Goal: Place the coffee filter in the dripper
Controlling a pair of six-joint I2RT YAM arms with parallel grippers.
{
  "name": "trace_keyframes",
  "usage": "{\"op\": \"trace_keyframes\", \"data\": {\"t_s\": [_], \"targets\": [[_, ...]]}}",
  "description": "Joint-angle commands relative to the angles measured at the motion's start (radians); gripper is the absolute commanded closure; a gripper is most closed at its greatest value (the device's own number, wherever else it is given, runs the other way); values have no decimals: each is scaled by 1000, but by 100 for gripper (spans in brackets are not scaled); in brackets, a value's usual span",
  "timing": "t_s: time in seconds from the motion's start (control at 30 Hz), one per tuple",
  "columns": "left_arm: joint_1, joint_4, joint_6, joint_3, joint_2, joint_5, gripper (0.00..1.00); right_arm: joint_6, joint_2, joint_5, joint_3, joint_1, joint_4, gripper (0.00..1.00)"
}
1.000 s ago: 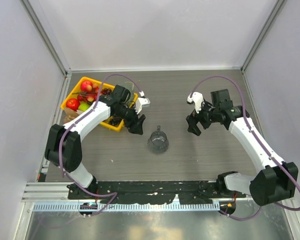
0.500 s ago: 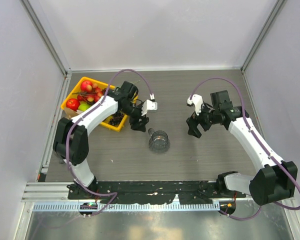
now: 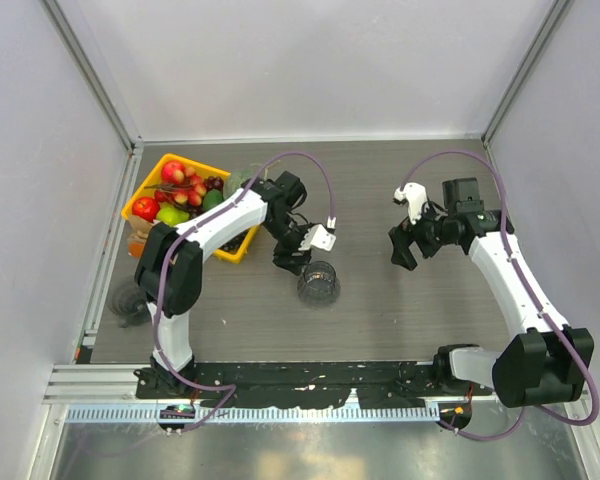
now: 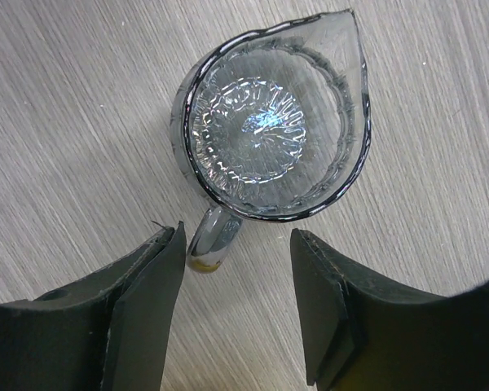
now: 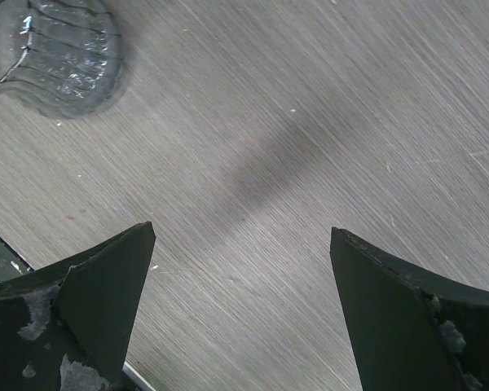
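The dripper [image 3: 318, 284] is a clear ribbed glass cup that stands upright on the grey table. In the left wrist view I look down into the dripper [image 4: 269, 130], and its handle [image 4: 214, 236] points toward me. My left gripper [image 3: 291, 259] hangs just left of and behind it, open. In that wrist view the left gripper [image 4: 236, 236] has the handle's end just inside its gap, near the left finger, with no contact visible. My right gripper [image 3: 403, 248] is open over bare table to the right; in its own view, right gripper [image 5: 240, 232], the dripper [image 5: 57, 53] shows top left. The coffee filter is out of view.
A yellow fruit tray [image 3: 148, 182] stands at the back left, right behind my left arm. An orange-brown carton [image 3: 136, 241] sits against its near side. A dim grey round shape [image 3: 130, 300] lies at the table's left edge. White walls close in the back and both sides.
My left arm has swung right from the fruit tray, bringing its gripper up to the dripper's handle, jaws slightly narrower. The right arm drew back a little to the right. The dripper stayed put.
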Motion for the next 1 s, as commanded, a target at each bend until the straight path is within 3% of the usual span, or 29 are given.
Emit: {"op": "trace_keyframes", "data": {"t_s": [0.0, 0.37, 0.6, 0.63, 0.77, 0.97], "targets": [[-8, 1, 37, -11, -3, -25, 40, -26, 0, 0, 66, -34, -29, 4], [-25, 238, -266, -169, -93, -63, 57, -35, 5, 3, 83, -52, -46, 3], [-25, 372, -434, -252, -156, -87, 62, -35, 14, -4, 93, -54, -47, 3], [-25, 375, -439, -255, -158, -86, 61, -35, 16, -4, 93, -54, -47, 3], [-25, 372, -460, -248, -164, -97, 38, -36, 25, -9, 98, -52, -50, 3], [-11, 329, -534, -263, -256, -118, 29, -41, 37, -14, 118, -52, -50, 3]]}}
